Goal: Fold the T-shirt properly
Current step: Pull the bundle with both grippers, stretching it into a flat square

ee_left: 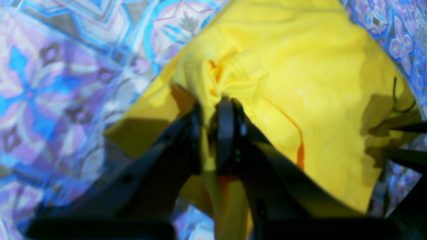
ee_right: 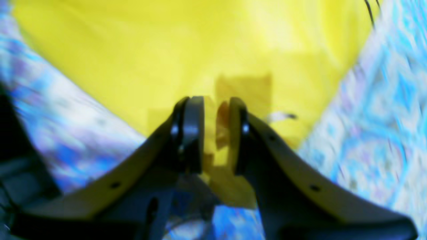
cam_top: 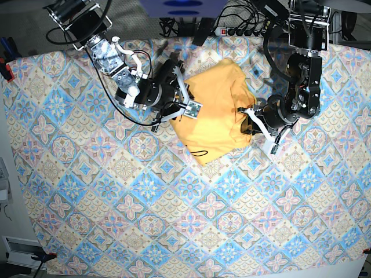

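Across the whole base view, a blue-and-pink patterned tablecloth, with the T-shirt lying crumpled in the upper middle of the frame, between the two arms. At upper left of that frame, right gripper reaching in from the left and meeting the shirt's left edge; in the right wrist view, right gripper with jaws partly open, yellow cloth showing through the gap between them, the rest of the shirt spreading across the top of the frame over the tablecloth. Near the shirt's lower edge in the base view, a small dark loop mark. At right of centre, left gripper set against the shirt's right edge; in the left wrist view, left gripper clamped almost fully together on a bunched ridge of fabric, T-shirt filling the upper right, tablecloth at left, dark loop mark at far right.
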